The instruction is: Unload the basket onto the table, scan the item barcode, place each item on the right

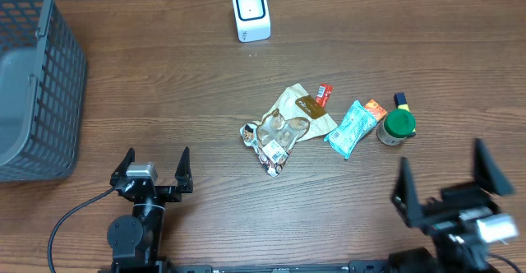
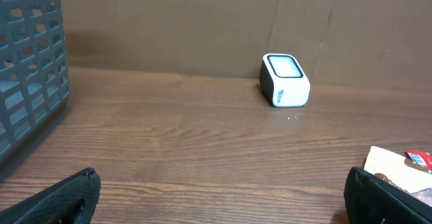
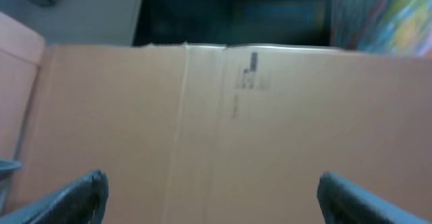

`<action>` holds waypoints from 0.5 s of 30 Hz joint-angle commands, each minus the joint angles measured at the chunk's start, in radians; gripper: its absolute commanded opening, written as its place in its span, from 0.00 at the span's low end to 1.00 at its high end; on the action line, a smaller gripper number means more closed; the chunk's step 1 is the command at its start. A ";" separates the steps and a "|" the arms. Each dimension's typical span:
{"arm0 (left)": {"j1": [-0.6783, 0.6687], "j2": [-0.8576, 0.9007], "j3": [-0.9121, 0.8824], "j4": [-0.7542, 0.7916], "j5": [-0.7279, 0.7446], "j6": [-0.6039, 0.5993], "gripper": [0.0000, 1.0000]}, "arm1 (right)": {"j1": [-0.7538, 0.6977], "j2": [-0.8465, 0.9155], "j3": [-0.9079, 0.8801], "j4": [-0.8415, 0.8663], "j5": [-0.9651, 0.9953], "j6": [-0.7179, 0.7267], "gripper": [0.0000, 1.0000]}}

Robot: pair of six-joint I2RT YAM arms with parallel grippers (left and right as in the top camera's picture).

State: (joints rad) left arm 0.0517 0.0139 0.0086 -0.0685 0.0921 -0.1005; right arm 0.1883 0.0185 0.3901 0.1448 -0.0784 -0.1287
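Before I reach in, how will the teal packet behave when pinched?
The teal packet looks like thin crinkled film, so probably floppy and light. It lies flat, so rolling seems unlikely, though its smooth-looking wrap might slip.

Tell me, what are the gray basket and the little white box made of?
The gray basket looks like matte molded plastic: its walls are an even grid of holes. The little white box, likely the scanner, seems to be smooth plastic with a glossy window on its face.

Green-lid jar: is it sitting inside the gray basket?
No, the green-lid jar stands out in the open at the right, and the gray basket is away at the left edge.
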 commanded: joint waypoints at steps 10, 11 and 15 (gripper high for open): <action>-0.006 -0.010 -0.004 -0.003 -0.010 0.011 1.00 | -0.020 -0.015 -0.383 0.106 -0.029 0.188 1.00; -0.006 -0.010 -0.004 -0.003 -0.010 0.011 1.00 | -0.025 -0.015 -0.382 0.072 -0.039 0.188 1.00; -0.006 -0.010 -0.004 -0.003 -0.010 0.011 1.00 | -0.053 -0.015 -0.382 -0.040 -0.052 0.185 1.00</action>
State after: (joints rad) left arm 0.0517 0.0139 0.0086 -0.0681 0.0921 -0.1005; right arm 0.1558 0.0154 0.0181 0.1352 -0.1158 0.0437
